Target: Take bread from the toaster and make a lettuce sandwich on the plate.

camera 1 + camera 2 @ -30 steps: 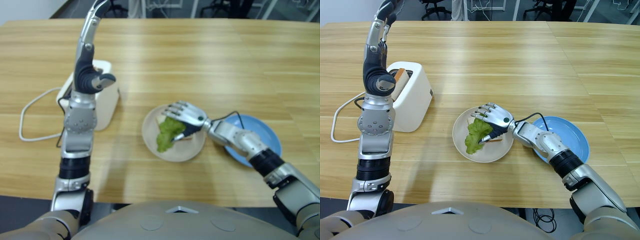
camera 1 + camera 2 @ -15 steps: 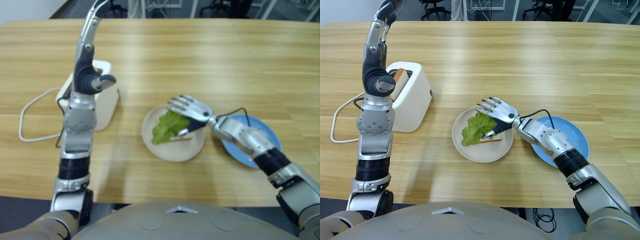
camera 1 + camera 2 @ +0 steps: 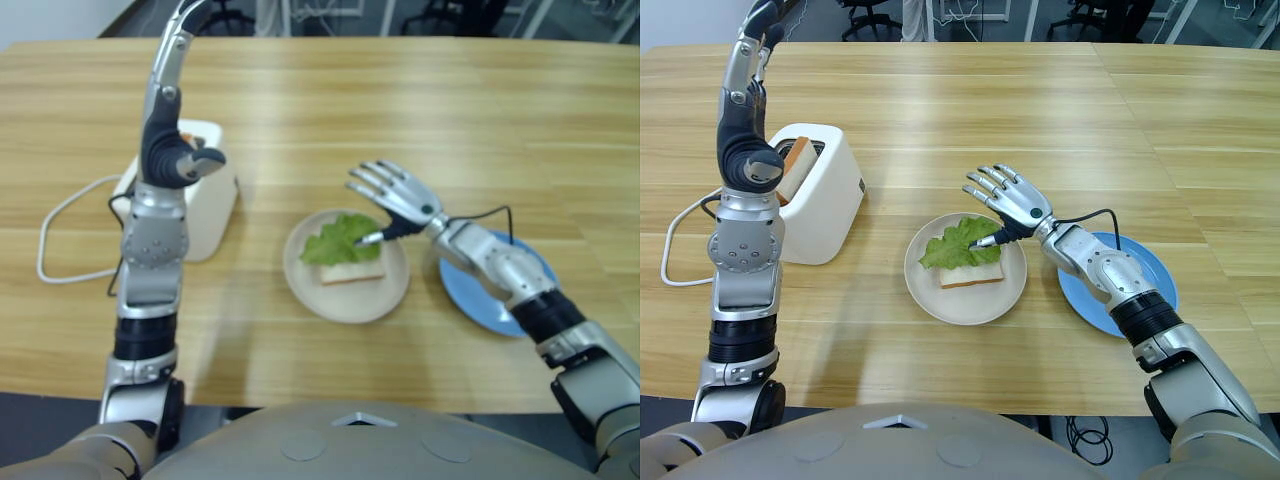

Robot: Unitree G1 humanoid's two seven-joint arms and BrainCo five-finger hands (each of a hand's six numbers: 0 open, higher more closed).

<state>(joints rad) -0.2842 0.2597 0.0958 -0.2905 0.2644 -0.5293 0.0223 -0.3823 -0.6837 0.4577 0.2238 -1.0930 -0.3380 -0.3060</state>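
Note:
A white toaster (image 3: 830,205) stands at the left of the table with a slice of bread (image 3: 792,162) sticking out of its slot. On the beige plate (image 3: 940,302) in the middle lies another bread slice (image 3: 975,274), with a green lettuce leaf (image 3: 956,246) spread flat over it. My right hand (image 3: 1012,200) hovers open over the plate's right rim, fingers spread, thumb tip close to the leaf's right edge. My left arm (image 3: 740,160) stands raised next to the toaster, its fingers reaching the top edge.
A blue plate (image 3: 1145,292) lies right of the beige one, under my right forearm. The toaster's white cable (image 3: 678,240) loops on the table at the far left. Bare wooden tabletop (image 3: 1040,110) stretches behind the plates.
My right hand held the lettuce over the plate, laid it on the bread, let go and drew back up and to the right with fingers spread. The left arm shifted only slightly.

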